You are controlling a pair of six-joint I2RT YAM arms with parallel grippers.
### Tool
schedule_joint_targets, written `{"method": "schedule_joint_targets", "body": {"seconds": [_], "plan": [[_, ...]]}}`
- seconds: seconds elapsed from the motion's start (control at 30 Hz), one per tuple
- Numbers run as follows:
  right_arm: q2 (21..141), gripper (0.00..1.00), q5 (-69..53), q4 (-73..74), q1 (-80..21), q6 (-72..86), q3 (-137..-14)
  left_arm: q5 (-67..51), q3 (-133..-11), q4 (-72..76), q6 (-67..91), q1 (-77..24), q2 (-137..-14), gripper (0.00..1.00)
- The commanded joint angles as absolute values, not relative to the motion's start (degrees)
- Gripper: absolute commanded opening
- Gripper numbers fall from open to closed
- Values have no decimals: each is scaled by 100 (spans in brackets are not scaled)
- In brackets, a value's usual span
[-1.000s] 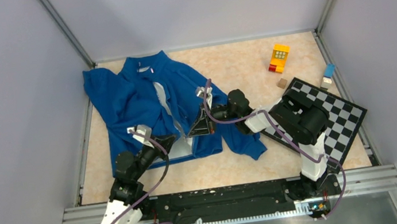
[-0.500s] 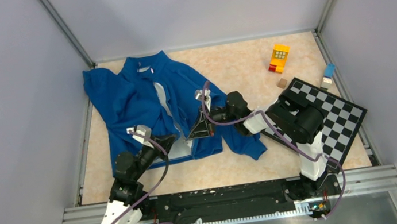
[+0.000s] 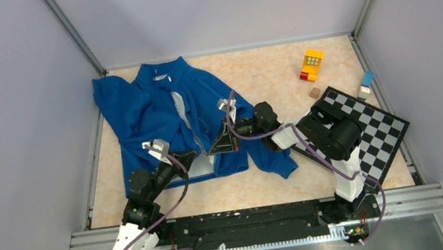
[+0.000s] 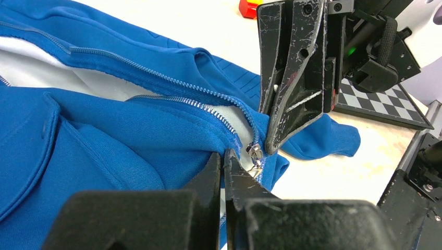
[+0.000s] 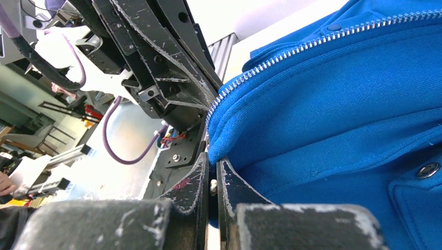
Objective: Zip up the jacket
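Observation:
The royal-blue jacket (image 3: 152, 111) lies spread on the table's left half, its front open and the pale lining showing. My left gripper (image 3: 204, 157) is shut on the bottom hem of one front panel (image 4: 223, 155). My right gripper (image 3: 214, 150) is shut on the other panel's hem edge (image 5: 212, 159), right beside it. In the left wrist view the silver zipper slider (image 4: 254, 152) sits at the bottom of the zipper, between my left jaws and the right gripper's fingers (image 4: 292, 78). The zipper teeth (image 5: 292, 52) run apart up toward the collar.
A checkerboard (image 3: 374, 127) lies at the right, under the right arm. A yellow toy block (image 3: 312, 64), a small brown cube (image 3: 314, 93) and a blue-white piece (image 3: 366, 82) sit at the back right. Grey walls enclose the table.
My right arm has shifted slightly to the left, bringing its gripper closer to the left one. The left arm and the jacket look unmoved.

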State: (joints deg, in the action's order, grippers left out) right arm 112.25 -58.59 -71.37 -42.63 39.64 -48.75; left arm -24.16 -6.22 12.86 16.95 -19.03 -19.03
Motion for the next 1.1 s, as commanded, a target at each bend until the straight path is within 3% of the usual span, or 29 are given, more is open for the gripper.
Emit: {"method": "schedule_joint_targets", "body": {"seconds": [0.0, 1.07], "plan": [[11132, 0, -6023, -7559, -4342, 3960, -4930, -2521, -761, 1607, 1644, -1903, -1910, 0], [11302, 0, -5830, -7471, -4342, 3990, -5132, -2699, -705, 1675, 1720, -1906, -1892, 0]]}}
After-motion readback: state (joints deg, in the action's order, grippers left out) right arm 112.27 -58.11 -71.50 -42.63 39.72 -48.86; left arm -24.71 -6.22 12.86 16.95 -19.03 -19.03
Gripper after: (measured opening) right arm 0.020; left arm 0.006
